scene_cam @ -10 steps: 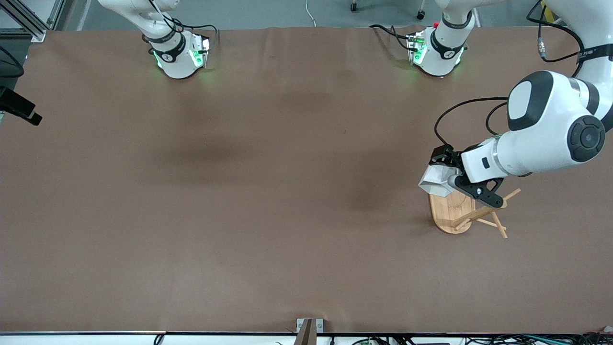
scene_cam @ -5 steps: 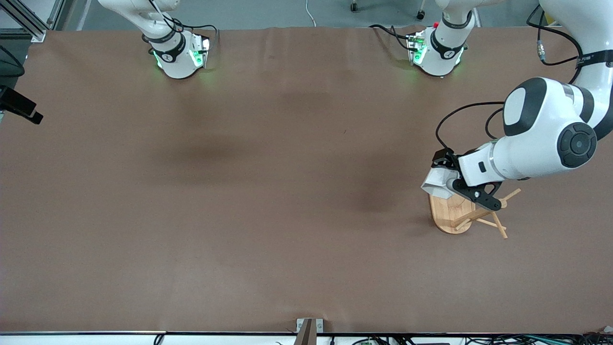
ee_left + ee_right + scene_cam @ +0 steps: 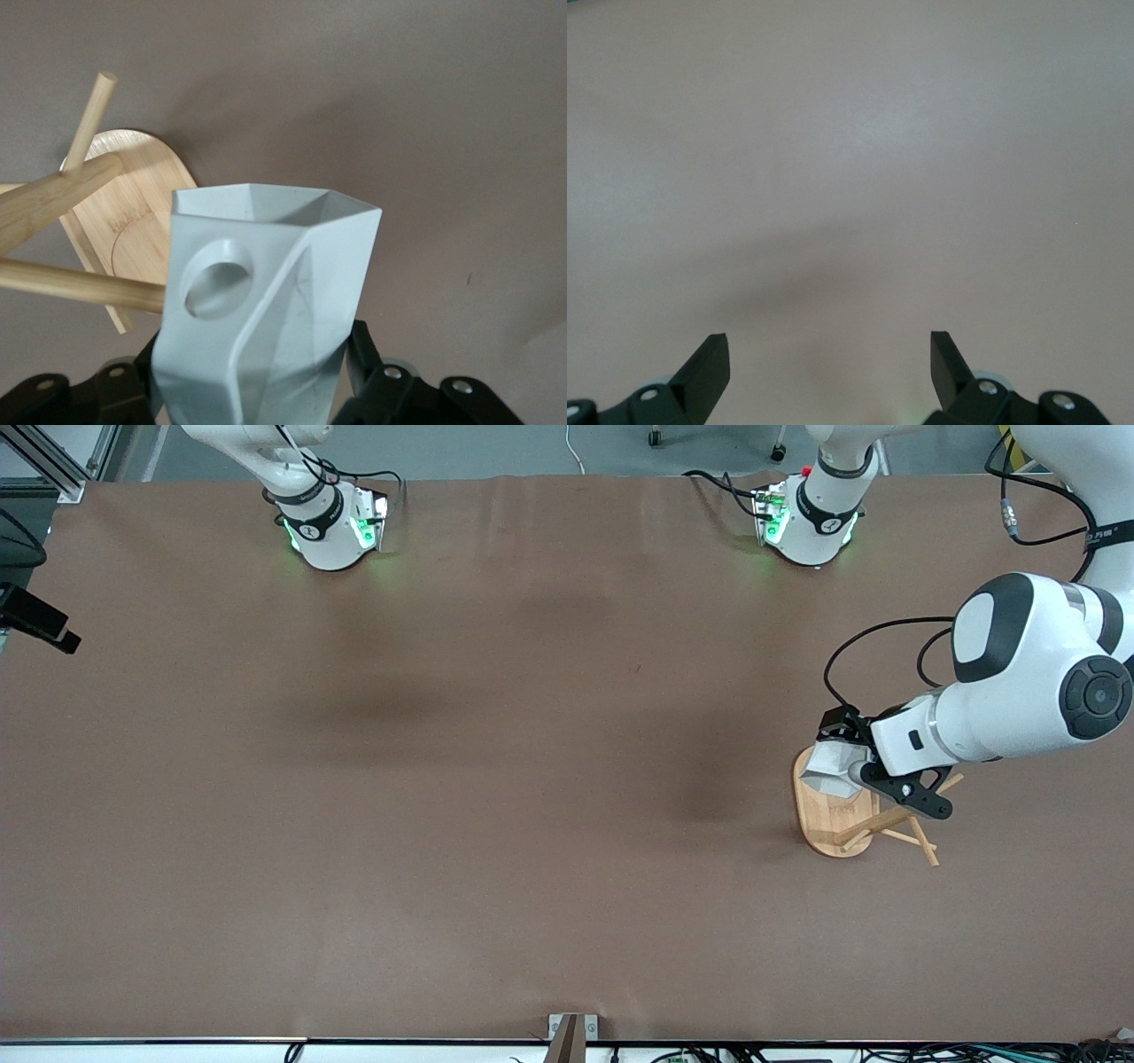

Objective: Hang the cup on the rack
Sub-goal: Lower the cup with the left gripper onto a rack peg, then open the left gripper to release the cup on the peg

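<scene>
Left tool [image 3: 852,772] is clamped on the cup [image 3: 831,771], held over the rack [image 3: 842,824] base at the left arm's bench end. Right tool [image 3: 830,359] waits, fingers spread wide.

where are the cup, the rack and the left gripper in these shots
cup [image 3: 266,301], left wrist view, on its faceted side wall by the tab hole
rack [image 3: 822,824], front view, on the bare part of its oval base
left gripper [image 3: 852,776], front view, between its fingertips, shut on the cup over the rack
</scene>
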